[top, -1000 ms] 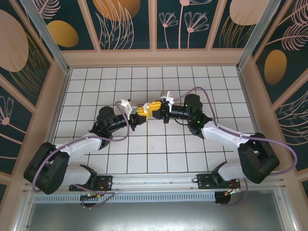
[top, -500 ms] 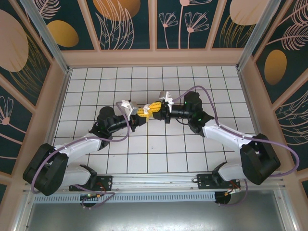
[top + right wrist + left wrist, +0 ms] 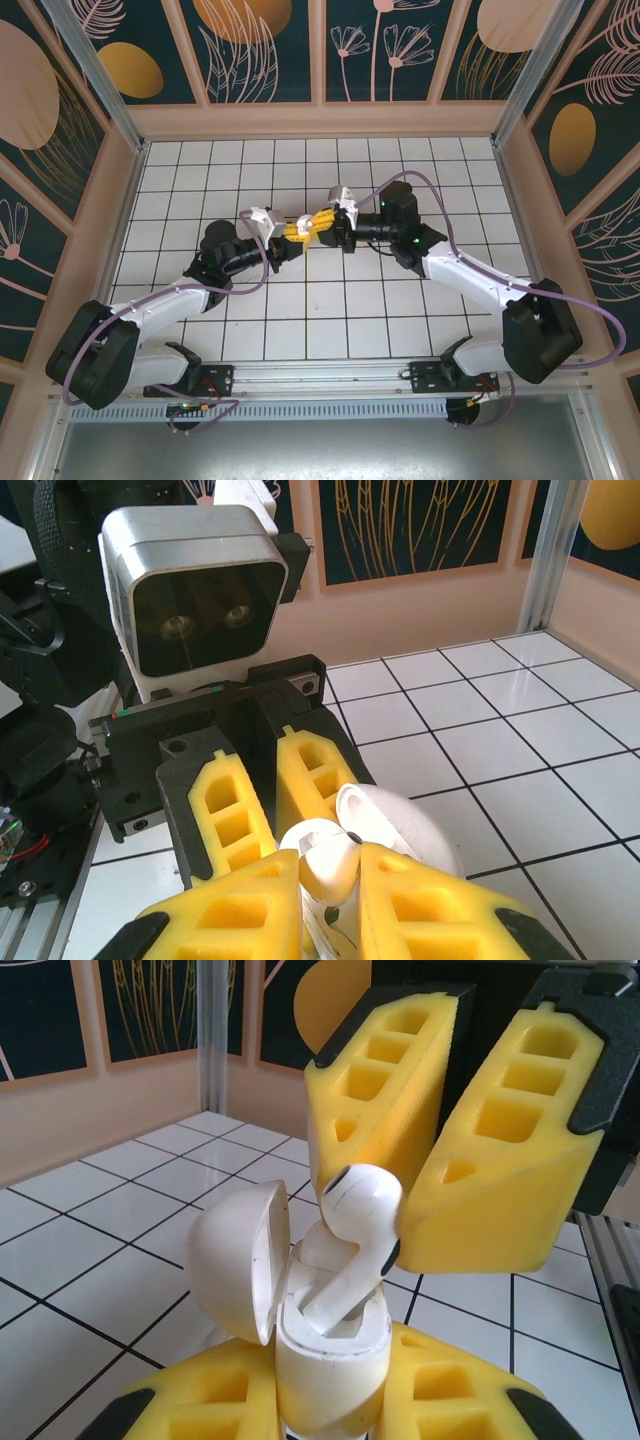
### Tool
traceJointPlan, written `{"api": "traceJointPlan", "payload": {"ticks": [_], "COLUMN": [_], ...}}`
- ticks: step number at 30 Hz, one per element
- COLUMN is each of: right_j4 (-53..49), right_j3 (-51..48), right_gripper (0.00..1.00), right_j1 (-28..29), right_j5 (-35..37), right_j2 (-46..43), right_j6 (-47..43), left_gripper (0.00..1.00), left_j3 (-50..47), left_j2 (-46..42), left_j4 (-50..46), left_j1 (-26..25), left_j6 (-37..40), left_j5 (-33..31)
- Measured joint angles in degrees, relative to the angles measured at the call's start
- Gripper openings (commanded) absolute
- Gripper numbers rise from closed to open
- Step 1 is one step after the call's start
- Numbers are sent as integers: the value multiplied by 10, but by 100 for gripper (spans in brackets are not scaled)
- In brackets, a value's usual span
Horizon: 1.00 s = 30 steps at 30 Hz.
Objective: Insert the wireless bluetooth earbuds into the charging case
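The right hand (image 3: 322, 220) is nudging closer to the left hand (image 3: 291, 232) above the white tiled bench (image 3: 400, 330). It is clamping a small glossy cream-white plastic earbud (image 3: 360, 1225). The earbud's stem is now dipping into the open rounded cream plastic charging case (image 3: 330, 1360), which the left hand is pinching tight. Seating is not nearly done.

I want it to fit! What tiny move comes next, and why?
Probably the right end effector should press the earbud down: its stem sits only partly inside the open charging case the left end effector holds.
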Motion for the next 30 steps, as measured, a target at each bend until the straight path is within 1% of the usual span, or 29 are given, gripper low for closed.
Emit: {"api": "traceJointPlan", "payload": {"ticks": [6, 18, 24, 30], "right_j4": [-43, -186, -273, -355], "right_j3": [25, 90, 135, 183], "right_gripper": [18, 18, 18, 18], "right_j1": [0, -1, -1, 3], "right_j5": [1, 11, 22, 30], "right_j2": [0, -10, -10, 7], "right_j6": [-18, -84, -140, -205], "left_gripper": [18, 18, 18, 18], "left_j3": [9, 18, 23, 23], "left_j2": [0, 0, 1, 1], "left_j4": [-13, -73, -97, -107], "left_j1": [0, -1, -1, -1], "left_j6": [19, 90, 129, 151], "left_j5": [-8, -26, -30, -29]}}
